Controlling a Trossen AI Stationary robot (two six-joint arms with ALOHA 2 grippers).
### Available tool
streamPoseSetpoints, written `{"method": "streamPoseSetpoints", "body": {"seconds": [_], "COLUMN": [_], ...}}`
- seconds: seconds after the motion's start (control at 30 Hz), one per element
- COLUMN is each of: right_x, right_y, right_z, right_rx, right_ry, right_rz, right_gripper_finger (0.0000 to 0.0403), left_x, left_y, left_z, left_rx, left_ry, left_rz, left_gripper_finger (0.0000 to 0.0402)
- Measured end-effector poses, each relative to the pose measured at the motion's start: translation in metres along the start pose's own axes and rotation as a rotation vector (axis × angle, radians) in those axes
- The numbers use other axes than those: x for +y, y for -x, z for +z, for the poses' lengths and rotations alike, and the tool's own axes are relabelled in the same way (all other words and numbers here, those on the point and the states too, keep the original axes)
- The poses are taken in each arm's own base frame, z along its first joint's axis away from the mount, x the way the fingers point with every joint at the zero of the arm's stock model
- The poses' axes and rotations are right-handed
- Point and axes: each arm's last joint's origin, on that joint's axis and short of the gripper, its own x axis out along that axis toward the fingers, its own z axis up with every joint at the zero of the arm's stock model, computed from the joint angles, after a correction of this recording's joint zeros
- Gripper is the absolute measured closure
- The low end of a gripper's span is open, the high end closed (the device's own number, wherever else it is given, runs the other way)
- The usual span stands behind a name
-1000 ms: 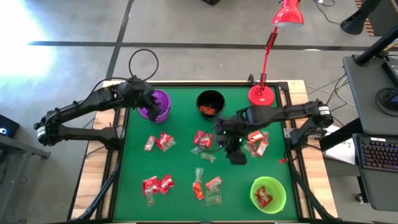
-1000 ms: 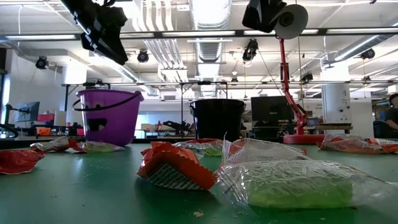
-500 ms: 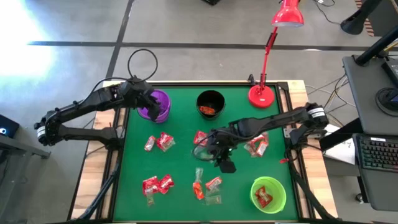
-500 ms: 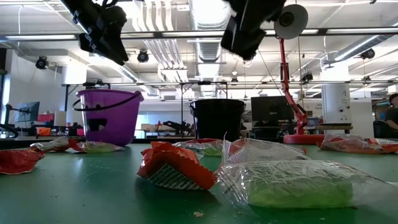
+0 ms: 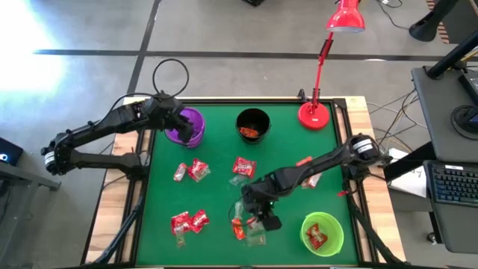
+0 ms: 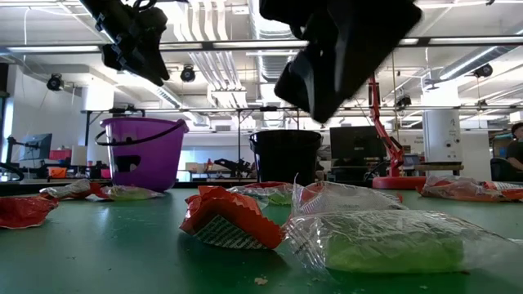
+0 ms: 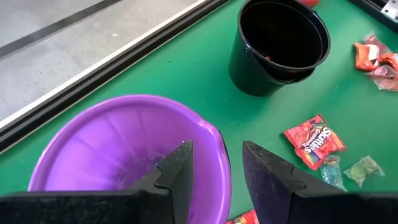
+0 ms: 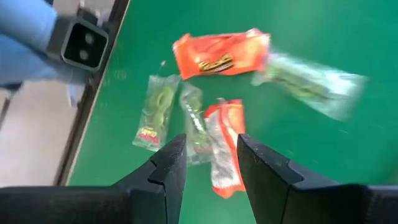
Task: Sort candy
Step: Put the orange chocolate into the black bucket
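Note:
The candy lies scattered on the green table (image 5: 216,194) in small wrapped packs. One group (image 5: 246,226) sits near the front middle; others (image 5: 192,171), (image 5: 243,167), (image 5: 188,221) are spread around. My right gripper (image 5: 252,211) hangs open above the front-middle group. In the right wrist view an orange-red pack (image 8: 225,149) lies below its fingers (image 8: 211,148), with an orange pack (image 8: 221,55) and clear green packs (image 8: 314,84), (image 8: 155,113) around it. My left gripper (image 5: 183,123) stays open and empty over the purple cup (image 7: 118,155).
A black cup (image 5: 252,125) with candy in it stands at the far middle. A green cup (image 5: 322,232) holding red candy stands at the near right. A red lamp's base (image 5: 314,113) sits at the far right. More candy (image 5: 308,176) lies at the right.
My right gripper has travelled from the candy at the right middle toward the table's near edge and left, sinking lower, and now hangs over the front-middle packs. Its fingers stay open. No candy has moved.

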Motion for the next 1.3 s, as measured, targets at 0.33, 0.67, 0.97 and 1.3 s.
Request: {"method": "streamPoseSetpoints", "body": {"seconds": [0.33,0.67,0.97,1.3], "right_x": [-0.01,-0.027,-0.039,-0.027], "right_y": [-0.029,-0.054,-0.045,-0.002], "right_z": [-0.003,-0.015,-0.015,-0.002], "right_rx": [0.021,0.093,0.088,0.001], "right_ry": [0.005,-0.039,-0.13,-0.159], "right_rz": [0.0,-0.006,0.009,0.001], "right_gripper_finger": [0.0268,0.0272,0.036,0.0386], "left_x": [-0.002,-0.003,-0.003,-0.006], "left_y": [0.0,0.0,0.0,0.001], "left_z": [-0.001,-0.002,-0.003,-0.007], "left_rx": [0.011,0.015,0.028,0.057], "left_ry": [0.025,0.024,0.005,0.002], "left_rz": [-0.021,-0.031,-0.031,-0.037], "left_gripper_finger": [0.0283,0.0283,0.0283,0.0283]}}
